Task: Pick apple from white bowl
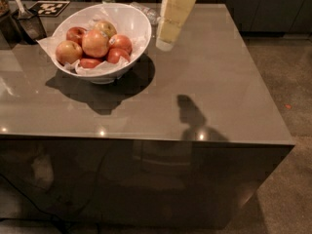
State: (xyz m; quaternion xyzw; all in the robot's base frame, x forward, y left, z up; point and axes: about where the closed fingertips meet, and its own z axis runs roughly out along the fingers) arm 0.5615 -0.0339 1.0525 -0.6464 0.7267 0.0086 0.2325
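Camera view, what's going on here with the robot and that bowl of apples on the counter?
A one-armed robot is going for fruit in the white bowl on the grey counter. Its hand hangs just beside the bowl's rim, above the counter, not touching anything. The apple, the largest one, sits untouched among the other apples on crumpled paper, so the pick is not yet done.

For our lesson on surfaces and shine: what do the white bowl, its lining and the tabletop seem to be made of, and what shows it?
White bowl: probably glazed ceramic, with a glossy, smooth inner wall. Lining: likely paper, matte and crumpled. Tabletop: polished grey-brown slab, perhaps stone or laminate; it mirrors lights. The gripper, cream and plastic-looking, hangs beside the bowl.
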